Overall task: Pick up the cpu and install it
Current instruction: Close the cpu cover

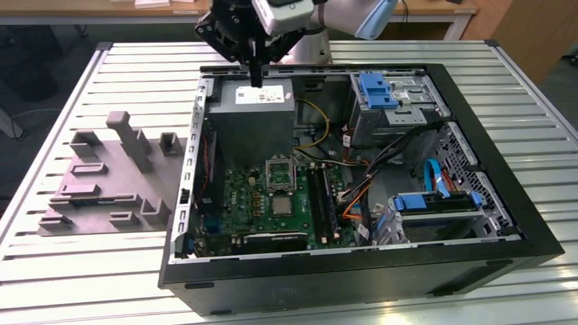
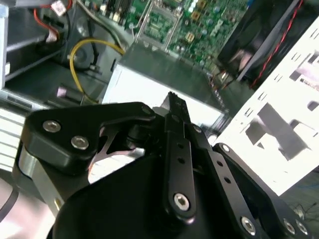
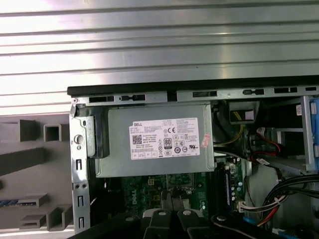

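Exterior view: tool [image 1: 256,82] clenched with nothing in it, poised over the grey power supply [image 1: 256,115] inside the open computer case [image 1: 470,223]. The cpu [image 1: 283,206] lies on the green board [image 1: 243,203], well below the tool. Grey tray [image 1: 104,183] rests on the slatted surface [image 1: 72,271] beside the case.

Second wrist view: tool [image 2: 175,103] fingers pressed together above the power supply [image 2: 144,92].

First wrist view: power supply [image 3: 154,144] just ahead of the tool.

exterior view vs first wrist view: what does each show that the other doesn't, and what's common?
Exterior view: the cpu lying on the green board, and blue drive brackets. First wrist view: a pink sticker beside the power supply's label. Shared: the power supply, grey tray, green board, and gripper.
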You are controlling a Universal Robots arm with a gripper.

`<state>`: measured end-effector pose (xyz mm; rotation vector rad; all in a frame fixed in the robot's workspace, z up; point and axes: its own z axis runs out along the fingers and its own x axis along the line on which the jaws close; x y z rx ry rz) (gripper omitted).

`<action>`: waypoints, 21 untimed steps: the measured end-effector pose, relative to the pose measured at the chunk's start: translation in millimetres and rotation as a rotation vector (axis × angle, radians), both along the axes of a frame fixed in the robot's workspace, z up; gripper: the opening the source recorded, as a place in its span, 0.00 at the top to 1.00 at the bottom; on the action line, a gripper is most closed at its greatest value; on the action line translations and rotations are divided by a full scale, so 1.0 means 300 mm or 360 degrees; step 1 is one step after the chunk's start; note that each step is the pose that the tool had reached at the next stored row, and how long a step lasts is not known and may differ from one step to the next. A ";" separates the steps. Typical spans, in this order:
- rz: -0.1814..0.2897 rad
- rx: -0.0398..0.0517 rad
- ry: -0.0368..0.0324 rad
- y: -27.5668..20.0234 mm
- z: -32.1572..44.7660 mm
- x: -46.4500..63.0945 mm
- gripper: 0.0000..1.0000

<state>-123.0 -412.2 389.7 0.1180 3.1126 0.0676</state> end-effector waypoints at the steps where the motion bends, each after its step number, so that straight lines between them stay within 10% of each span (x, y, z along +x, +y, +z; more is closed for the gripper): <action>1: 0.0000 0.0000 0.0000 -0.015 -0.005 0.000 0.89; 21: 0.0000 0.0000 0.0000 -0.033 -0.123 0.156 0.89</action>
